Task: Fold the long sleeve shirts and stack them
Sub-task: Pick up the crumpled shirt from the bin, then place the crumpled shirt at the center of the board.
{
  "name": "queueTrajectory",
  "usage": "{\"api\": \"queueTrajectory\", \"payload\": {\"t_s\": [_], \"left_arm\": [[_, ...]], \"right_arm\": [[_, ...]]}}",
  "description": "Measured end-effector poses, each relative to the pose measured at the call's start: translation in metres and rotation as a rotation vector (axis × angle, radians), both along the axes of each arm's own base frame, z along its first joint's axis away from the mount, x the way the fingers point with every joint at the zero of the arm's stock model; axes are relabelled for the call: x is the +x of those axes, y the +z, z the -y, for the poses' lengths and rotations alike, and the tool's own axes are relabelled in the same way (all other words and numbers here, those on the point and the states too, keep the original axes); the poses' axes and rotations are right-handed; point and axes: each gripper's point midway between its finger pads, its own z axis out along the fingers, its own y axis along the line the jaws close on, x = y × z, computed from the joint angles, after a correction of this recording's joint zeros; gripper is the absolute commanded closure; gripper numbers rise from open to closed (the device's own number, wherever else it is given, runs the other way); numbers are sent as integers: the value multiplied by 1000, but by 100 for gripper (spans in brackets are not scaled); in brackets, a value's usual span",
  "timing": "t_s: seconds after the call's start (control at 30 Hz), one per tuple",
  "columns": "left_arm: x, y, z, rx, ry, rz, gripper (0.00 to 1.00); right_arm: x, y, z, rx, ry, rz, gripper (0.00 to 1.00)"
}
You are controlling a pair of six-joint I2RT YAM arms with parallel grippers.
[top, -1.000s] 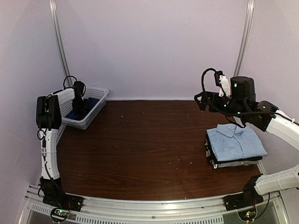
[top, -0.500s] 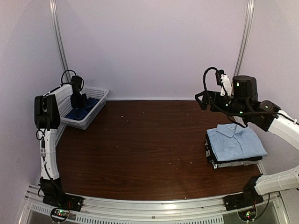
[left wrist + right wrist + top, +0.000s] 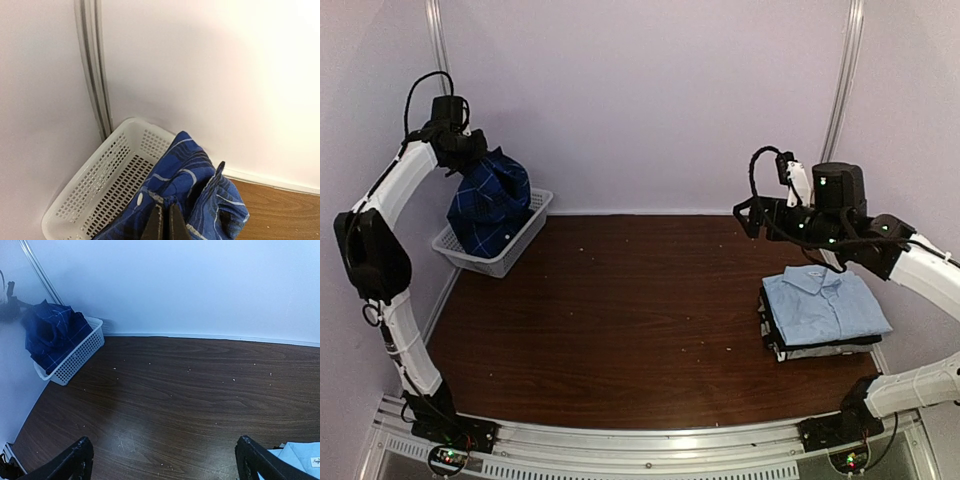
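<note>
My left gripper [image 3: 470,160] is raised high above the white basket [image 3: 515,250] and is shut on the dark blue plaid shirt [image 3: 490,205], which hangs down from it over the basket. In the left wrist view my gripper [image 3: 165,225] pinches a fold of the plaid shirt [image 3: 195,180]. A folded light blue shirt [image 3: 825,305] tops a stack of darker and grey folded shirts [image 3: 810,348] at the right. My right gripper [image 3: 745,218] is open and empty, held in the air up and left of the stack; its fingers [image 3: 75,460] frame bare table.
The white lattice basket [image 3: 100,185] stands in the far left corner against the wall. A metal rail [image 3: 445,80] runs up the left wall and another rail [image 3: 840,80] up the right. The brown table [image 3: 640,310] lies between basket and stack.
My left gripper has risen from inside the basket to well above it, lifting the plaid shirt out with it. The right arm has barely moved.
</note>
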Motion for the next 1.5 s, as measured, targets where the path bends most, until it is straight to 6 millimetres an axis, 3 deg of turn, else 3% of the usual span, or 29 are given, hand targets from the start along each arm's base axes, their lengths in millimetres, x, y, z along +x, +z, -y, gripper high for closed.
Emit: {"api": "queueTrajectory", "payload": {"t_s": [0.07, 0.23, 0.47, 0.53, 0.67, 0.73, 0.8, 0.9, 0.97, 1.03, 1.13, 1.23, 1.27, 1.37, 1.43, 1.5], "left_arm": [[-13, 26, 22, 3, -46, 54, 100], [-49, 83, 102, 1, -224, 185, 100], [-133, 146, 208, -32, -492, 353, 100], [-162, 158, 235, -44, -567, 392, 100], [-231, 172, 316, -85, -792, 435, 100], [-276, 178, 360, -104, -928, 462, 100], [-313, 180, 388, -114, -1033, 474, 100], [-344, 191, 405, -141, -1108, 497, 100], [-341, 196, 401, -150, -1090, 511, 100], [-321, 197, 390, -176, -1051, 503, 100], [-265, 182, 360, -224, -968, 446, 100], [-198, 142, 344, -265, -904, 333, 100], [-178, 120, 347, -273, -898, 280, 98], [-130, 38, 373, -282, -911, 96, 52], [-106, -37, 387, -285, -903, -65, 36], [-98, -93, 388, -277, -879, -199, 25]], "right_arm": [[2, -3, -1, -5, 0, -6, 0], [7, -3, -5, -5, 1, -6, 0], [8, 0, -6, 1, 1, 4, 0], [8, 1, -6, 2, 1, 7, 0], [9, 6, -6, 8, 1, 16, 0], [9, 10, -6, 11, 1, 25, 0], [9, 12, -6, 10, 2, 31, 0], [9, 16, -6, 7, 1, 41, 0], [9, 17, -5, 6, -1, 44, 0], [9, 16, -5, 5, -1, 43, 0], [9, 17, -5, 7, -2, 43, 0], [10, 16, -5, 7, -1, 41, 0], [10, 15, -6, 7, -1, 39, 0], [14, 5, -11, -2, 9, 14, 0], [17, -5, -16, -14, 19, -12, 0], [18, -19, -22, -27, 36, -43, 0]]}}
